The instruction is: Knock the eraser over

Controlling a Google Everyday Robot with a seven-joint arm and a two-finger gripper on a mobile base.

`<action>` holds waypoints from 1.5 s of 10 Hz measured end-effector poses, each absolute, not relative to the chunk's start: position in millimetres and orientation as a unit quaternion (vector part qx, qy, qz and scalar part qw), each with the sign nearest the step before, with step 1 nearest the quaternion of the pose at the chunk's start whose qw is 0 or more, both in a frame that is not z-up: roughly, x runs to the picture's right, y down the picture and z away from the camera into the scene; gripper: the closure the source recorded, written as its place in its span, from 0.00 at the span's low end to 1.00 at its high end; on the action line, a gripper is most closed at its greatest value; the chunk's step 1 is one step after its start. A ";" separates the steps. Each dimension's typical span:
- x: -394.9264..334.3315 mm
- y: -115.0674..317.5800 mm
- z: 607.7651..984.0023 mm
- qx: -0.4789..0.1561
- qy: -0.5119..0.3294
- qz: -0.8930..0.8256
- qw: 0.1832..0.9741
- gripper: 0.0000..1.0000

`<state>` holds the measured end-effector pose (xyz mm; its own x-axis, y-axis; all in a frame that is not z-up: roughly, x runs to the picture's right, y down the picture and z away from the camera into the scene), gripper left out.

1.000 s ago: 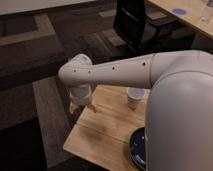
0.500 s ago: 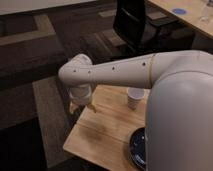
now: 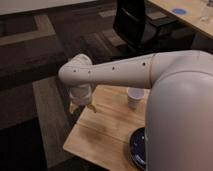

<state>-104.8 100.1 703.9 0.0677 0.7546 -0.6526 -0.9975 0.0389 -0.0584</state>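
Nothing seems to have shifted in the last second: the white arm (image 3: pixel 115 72) reaches from the right of the frame to left of centre just as before. Its end effector (image 3: pixel 83 106) hangs down at the upper left corner of the wooden worktop (image 3: pixel 107 132), well above the edge. I cannot tell how far open it is, but it does not touch the worktop. I cannot pick out the eraser; the corner beneath the end effector is covered by the wrist. A white cup (image 3: pixel 135 96) stands to the right, well apart, and a dark blue dish (image 3: pixel 137 150) sits at the lower edge.
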 end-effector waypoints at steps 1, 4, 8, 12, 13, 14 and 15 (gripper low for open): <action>-104.9 100.2 703.8 -0.261 0.232 0.642 0.682 0.35; -104.8 100.2 703.9 -0.261 0.232 0.642 0.682 0.35; -104.9 100.2 703.9 -0.261 0.232 0.642 0.682 0.35; -97.5 95.8 702.2 -0.254 0.228 0.653 0.676 0.35; -85.7 88.2 700.1 -0.244 0.219 0.667 0.669 0.35; -63.7 77.0 691.6 -0.229 0.209 0.684 0.660 0.35; -42.8 71.4 684.0 -0.219 0.206 0.691 0.657 0.35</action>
